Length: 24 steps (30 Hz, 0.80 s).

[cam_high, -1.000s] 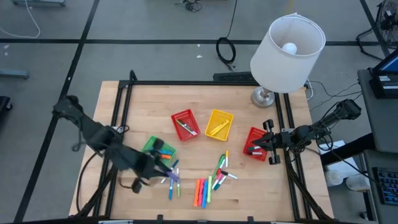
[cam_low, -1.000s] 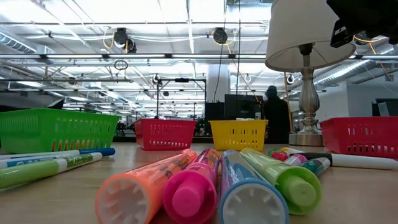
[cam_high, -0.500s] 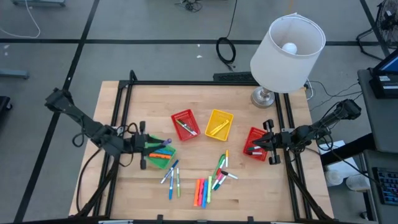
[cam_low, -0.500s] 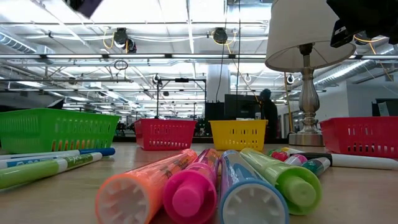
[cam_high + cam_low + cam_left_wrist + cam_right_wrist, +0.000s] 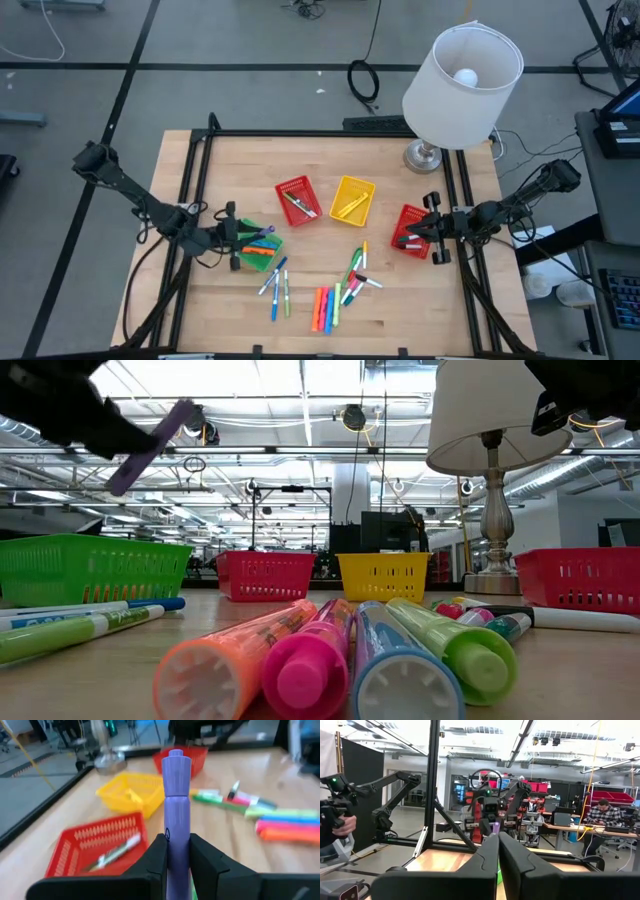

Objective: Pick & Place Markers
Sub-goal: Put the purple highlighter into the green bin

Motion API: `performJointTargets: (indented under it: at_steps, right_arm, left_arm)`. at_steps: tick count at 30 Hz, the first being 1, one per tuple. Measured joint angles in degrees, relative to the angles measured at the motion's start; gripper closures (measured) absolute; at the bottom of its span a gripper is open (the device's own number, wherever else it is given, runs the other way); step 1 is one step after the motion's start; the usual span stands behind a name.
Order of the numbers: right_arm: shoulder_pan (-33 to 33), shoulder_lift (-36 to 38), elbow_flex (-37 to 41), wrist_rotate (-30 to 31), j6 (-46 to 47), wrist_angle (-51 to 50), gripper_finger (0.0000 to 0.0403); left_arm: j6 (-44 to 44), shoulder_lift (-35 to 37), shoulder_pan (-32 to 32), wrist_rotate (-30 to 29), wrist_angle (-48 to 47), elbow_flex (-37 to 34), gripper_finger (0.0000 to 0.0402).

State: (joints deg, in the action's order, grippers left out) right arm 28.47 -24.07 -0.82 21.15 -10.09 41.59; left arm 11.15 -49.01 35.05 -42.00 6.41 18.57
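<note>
My left gripper (image 5: 236, 241) is shut on a purple marker (image 5: 176, 805) and hangs over the green basket (image 5: 256, 250), which holds orange and blue markers. In the low view the purple marker (image 5: 150, 446) shows tilted, above the green basket (image 5: 90, 568). Loose markers lie in groups on the table near the front edge (image 5: 276, 285), (image 5: 325, 306), (image 5: 358, 270). My right gripper (image 5: 431, 228) waits shut beside the red basket (image 5: 409, 232) at the table's right; its fingers (image 5: 490, 852) hold nothing. My left gripper pinches the purple marker's barrel (image 5: 177, 845) between its two fingers (image 5: 156, 857). The marker stands across the fingers, and its capped end (image 5: 175, 760) sticks out past the fingertips. The fingers come from the table's left, slanting a little down. The marker hangs clear above the green basket.
A second red basket (image 5: 297, 200) with a marker in it and a yellow basket (image 5: 352, 198) with a yellow marker stand mid-table. A lamp with a white shade (image 5: 462, 85) stands at the far right. Black frame rails (image 5: 200, 170) run along the table's sides.
My left gripper has come down with the purple marker, drawing back from above the loose markers toward the table's far side, over the green basket. Its wrist has rolled and tipped. In the low view the marker has sunk into sight from the top.
</note>
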Motion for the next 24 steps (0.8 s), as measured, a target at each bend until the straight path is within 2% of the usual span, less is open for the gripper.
performJointTargets:
  at_steps: [11, 19, 22, 24]
  right_arm:
    - [0.0, -0.1, 0.0, 0.0, 0.4, -0.3, 0.0403]
    - [0.0, -1.9, 0.0, 0.2, 1.9, -0.3, 0.0403]
    - [0.0, -2.9, 0.0, 1.7, 2.4, 0.3, 0.0403]
    - [0.0, -3.5, 0.0, 3.1, 3.6, 0.4, 0.0403]
  left_arm:
    - [9.1, 0.0, 0.0, 3.0, -13.1, 0.0, 0.0346]
    - [9.0, -0.3, 0.0, 4.0, -12.6, 0.5, 0.0346]
    - [8.9, -1.5, 0.2, 5.8, -13.1, 2.2, 0.0346]
    - [8.7, -2.8, 0.6, 5.1, -14.4, 3.7, 0.0346]
